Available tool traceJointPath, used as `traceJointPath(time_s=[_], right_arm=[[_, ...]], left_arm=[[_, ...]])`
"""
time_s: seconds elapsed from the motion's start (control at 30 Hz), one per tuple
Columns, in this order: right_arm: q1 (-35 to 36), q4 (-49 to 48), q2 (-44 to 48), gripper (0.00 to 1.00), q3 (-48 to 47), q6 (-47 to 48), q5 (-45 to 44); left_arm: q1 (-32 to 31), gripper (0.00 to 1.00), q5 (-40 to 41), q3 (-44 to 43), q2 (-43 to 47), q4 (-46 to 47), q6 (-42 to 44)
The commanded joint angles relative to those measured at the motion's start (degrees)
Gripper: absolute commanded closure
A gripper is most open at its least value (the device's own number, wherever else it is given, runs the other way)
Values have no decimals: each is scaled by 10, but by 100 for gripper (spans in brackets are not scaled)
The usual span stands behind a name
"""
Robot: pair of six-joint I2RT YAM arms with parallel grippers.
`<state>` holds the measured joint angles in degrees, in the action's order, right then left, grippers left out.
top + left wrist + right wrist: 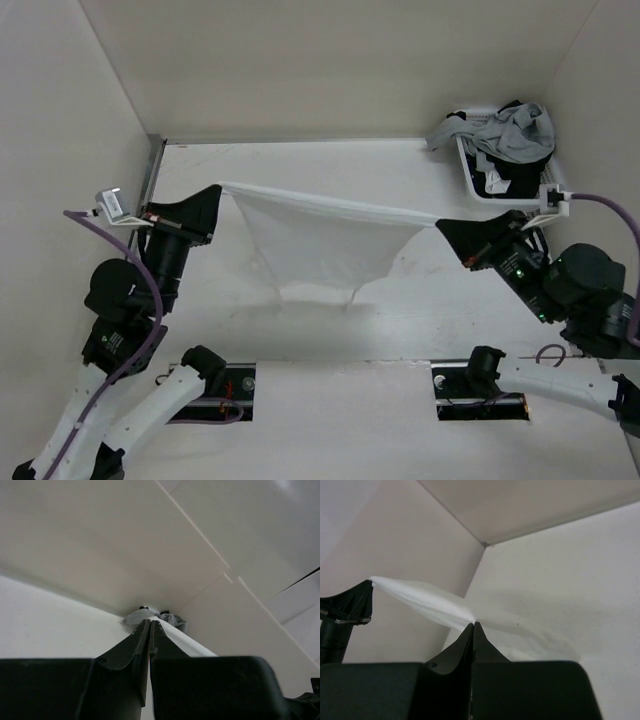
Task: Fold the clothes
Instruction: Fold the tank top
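From above, the white camisole (320, 240) hangs stretched over the tabletop (420, 315) between the left end effector (218, 190) and the right end effector (438, 222). Left wrist: jaws clenched on its edge. Right wrist: jaws likewise clenched on fabric. Probably the spreading step; next, lower it flat, keeping tension.

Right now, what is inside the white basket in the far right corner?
The basket holds crumpled grey clothing on top and black clothing below; anything deeper is covered.
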<state>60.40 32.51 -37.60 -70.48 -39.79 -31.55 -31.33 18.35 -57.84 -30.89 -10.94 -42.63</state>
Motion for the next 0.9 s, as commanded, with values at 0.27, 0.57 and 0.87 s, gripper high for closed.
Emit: traceJointPath(time_s=[0.27, 0.57, 0.87], right_arm=[[-156, -45, -127, 100, -23, 111, 101], [-343, -139, -311, 100, -139, 90, 301], [-343, -131, -277, 100, -144, 93, 299]], left_arm=[[40, 99, 30, -3, -142, 32, 19], [196, 99, -132, -108, -320, 87, -67], [184, 99, -132, -81, -284, 99, -53]])
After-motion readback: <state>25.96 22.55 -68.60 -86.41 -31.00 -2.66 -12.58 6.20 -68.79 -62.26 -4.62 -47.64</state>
